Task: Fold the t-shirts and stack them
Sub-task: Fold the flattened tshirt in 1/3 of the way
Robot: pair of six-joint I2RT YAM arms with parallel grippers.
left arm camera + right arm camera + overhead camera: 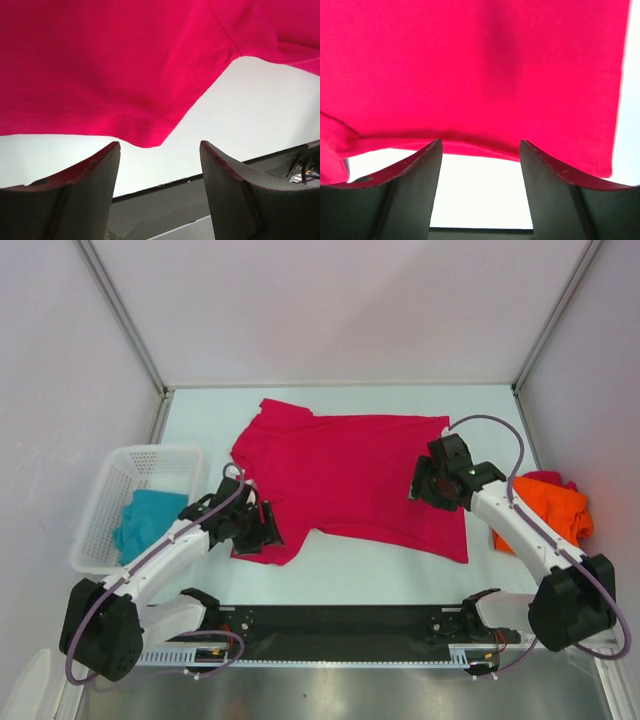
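Observation:
A crimson-pink t-shirt [350,475] lies spread out flat on the white table [380,575]. My left gripper [262,532] hovers at the shirt's near-left corner. In the left wrist view that corner [145,137] lies just beyond the open gripper [160,150], with only table between the fingers [90,190]. My right gripper [424,486] is over the right part of the shirt. It stands open in the right wrist view [480,150], with the shirt's edge [480,147] level with the fingertips and unpinched. An orange t-shirt [548,505] lies crumpled at the right. A teal t-shirt [143,522] sits in the basket.
A white mesh basket [110,490] stands at the left edge of the table. White walls enclose the back and both sides. A black rail [340,625] carrying the arm bases runs along the near edge.

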